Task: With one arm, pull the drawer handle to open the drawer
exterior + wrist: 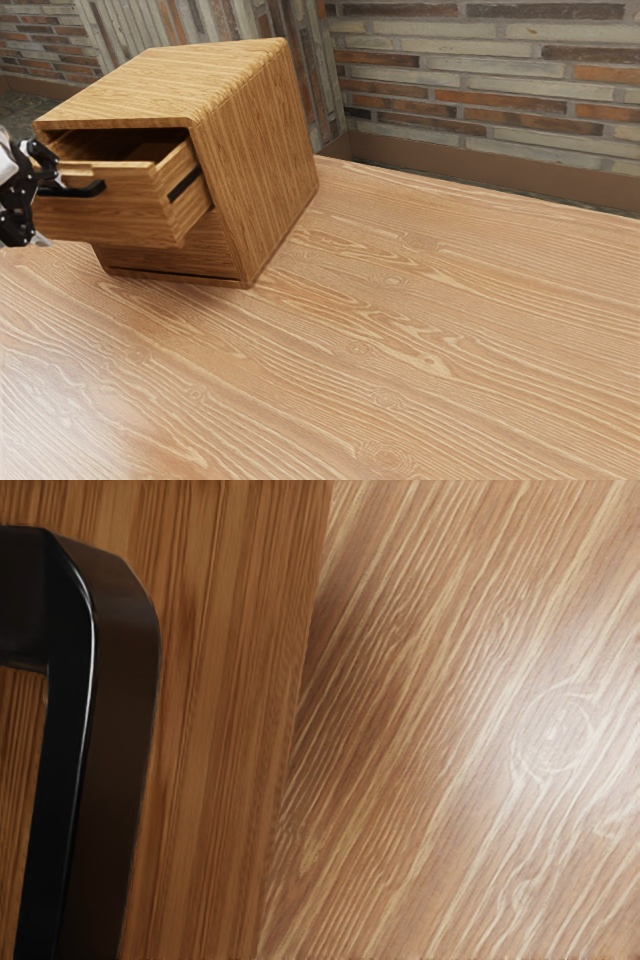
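Observation:
A wooden cabinet [250, 140] stands tilted on the table at the exterior view's left. Its upper drawer [130, 195] is pulled partway out, showing a dark hollow behind its front. A black handle [75, 189] runs across the drawer front. My gripper [30, 185] is at the exterior view's left edge, its black fingers closed above and below the handle's end. In the wrist view the black handle [95, 720] looms close under my hand against the drawer front [230, 680].
The wooden table [420, 340] stretches wide toward the exterior view's right and front. A brick wall [480, 70] runs behind it. A lower drawer front [170, 255] sits shut beneath the open one.

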Controlling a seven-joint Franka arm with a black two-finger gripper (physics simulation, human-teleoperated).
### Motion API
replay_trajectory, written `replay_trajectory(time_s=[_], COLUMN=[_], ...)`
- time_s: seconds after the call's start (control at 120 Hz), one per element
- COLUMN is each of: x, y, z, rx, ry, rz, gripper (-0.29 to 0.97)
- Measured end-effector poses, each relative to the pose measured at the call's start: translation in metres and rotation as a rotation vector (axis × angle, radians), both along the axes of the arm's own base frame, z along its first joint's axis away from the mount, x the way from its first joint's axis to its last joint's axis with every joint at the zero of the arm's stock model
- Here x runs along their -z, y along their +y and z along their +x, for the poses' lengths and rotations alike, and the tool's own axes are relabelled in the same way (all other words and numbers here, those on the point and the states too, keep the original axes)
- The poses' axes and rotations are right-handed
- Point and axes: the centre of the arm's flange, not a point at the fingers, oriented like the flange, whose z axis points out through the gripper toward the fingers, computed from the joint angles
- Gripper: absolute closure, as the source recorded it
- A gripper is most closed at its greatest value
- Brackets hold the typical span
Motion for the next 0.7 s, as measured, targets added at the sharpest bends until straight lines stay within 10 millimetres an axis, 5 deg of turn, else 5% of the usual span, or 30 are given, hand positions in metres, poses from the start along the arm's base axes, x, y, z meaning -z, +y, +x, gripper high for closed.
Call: replay_trajectory(time_s=[0.7], x=[0.0], y=[-0.032], z=[-0.047], rx=[-0.012], ry=[0.008], rz=[-0.008], gripper=[0.02])
